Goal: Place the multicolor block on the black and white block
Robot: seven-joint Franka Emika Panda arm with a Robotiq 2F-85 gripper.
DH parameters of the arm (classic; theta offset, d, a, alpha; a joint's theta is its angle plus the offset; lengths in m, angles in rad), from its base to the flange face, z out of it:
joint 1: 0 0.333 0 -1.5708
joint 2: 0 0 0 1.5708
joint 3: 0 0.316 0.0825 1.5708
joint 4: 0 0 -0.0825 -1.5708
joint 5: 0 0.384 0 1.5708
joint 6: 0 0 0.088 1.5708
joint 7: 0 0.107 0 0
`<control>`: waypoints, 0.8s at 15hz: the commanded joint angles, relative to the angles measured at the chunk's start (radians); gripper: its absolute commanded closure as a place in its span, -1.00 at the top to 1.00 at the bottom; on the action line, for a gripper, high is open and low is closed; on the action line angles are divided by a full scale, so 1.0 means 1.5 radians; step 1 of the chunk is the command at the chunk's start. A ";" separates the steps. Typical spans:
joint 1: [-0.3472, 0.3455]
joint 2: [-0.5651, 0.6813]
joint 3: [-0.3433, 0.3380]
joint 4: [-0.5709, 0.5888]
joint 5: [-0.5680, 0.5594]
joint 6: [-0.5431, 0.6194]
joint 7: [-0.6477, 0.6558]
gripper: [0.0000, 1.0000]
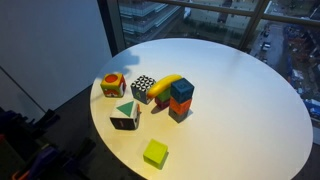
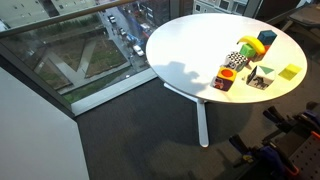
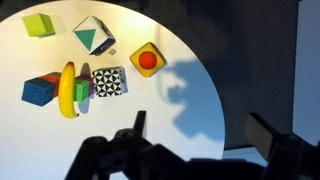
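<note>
The multicolor block (image 1: 113,85) is an orange-yellow cube with a red mark, at the table's edge; it also shows in the other exterior view (image 2: 224,80) and in the wrist view (image 3: 147,60). The black and white block (image 1: 143,88) stands just beside it, seen too in an exterior view (image 2: 235,61) and the wrist view (image 3: 108,83). My gripper (image 3: 200,128) is open and empty, high above the table edge, apart from both blocks. The arm does not show in either exterior view.
A round white table (image 1: 240,110) holds a banana (image 1: 168,85), a teal-and-orange stack (image 1: 181,98), a white-black cube with a green triangle (image 1: 125,114) and a lime block (image 1: 155,153). Dark floor and a window surround the table.
</note>
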 commanded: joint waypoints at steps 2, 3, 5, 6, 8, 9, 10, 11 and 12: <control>-0.004 0.017 -0.011 -0.010 -0.019 0.064 -0.016 1.00; -0.005 0.015 -0.013 -0.023 -0.024 0.084 -0.022 1.00; -0.007 0.018 -0.019 -0.041 -0.031 0.108 -0.028 1.00; -0.008 0.019 -0.022 -0.051 -0.032 0.113 -0.031 1.00; -0.011 0.022 -0.027 -0.071 -0.038 0.119 -0.034 1.00; -0.012 0.023 -0.029 -0.080 -0.042 0.120 -0.036 1.00; -0.014 0.024 -0.031 -0.089 -0.044 0.122 -0.038 1.00; -0.015 0.025 -0.032 -0.098 -0.046 0.125 -0.042 1.00; -0.016 0.025 -0.034 -0.107 -0.047 0.130 -0.046 1.00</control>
